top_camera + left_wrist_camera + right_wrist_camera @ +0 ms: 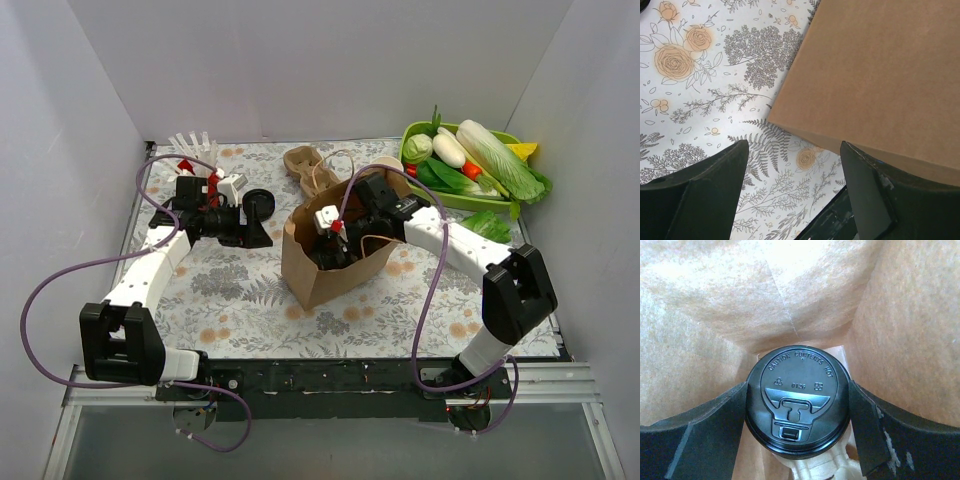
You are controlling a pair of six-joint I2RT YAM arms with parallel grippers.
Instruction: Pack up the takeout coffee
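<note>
The takeout coffee (797, 400), seen from above as a round black lid, stands deep inside the brown paper bag (715, 305). Pale moulded pulp (822, 472) shows just under it. My right gripper (797, 415) reaches down into the bag (320, 270), its two fingers pressed against opposite sides of the lid. In the top view the right gripper (335, 245) is inside the bag's mouth and the cup is hidden. My left gripper (792, 195) hangs open over the floral cloth, left of the bag (880, 75), with nothing between its fingers.
A tan pulp carrier (305, 165) lies behind the bag. A black round lid (258, 204) sits by the left gripper (262, 236). A red cup of straws (195, 160) stands at the back left, and a green basket of vegetables (470, 165) at the back right.
</note>
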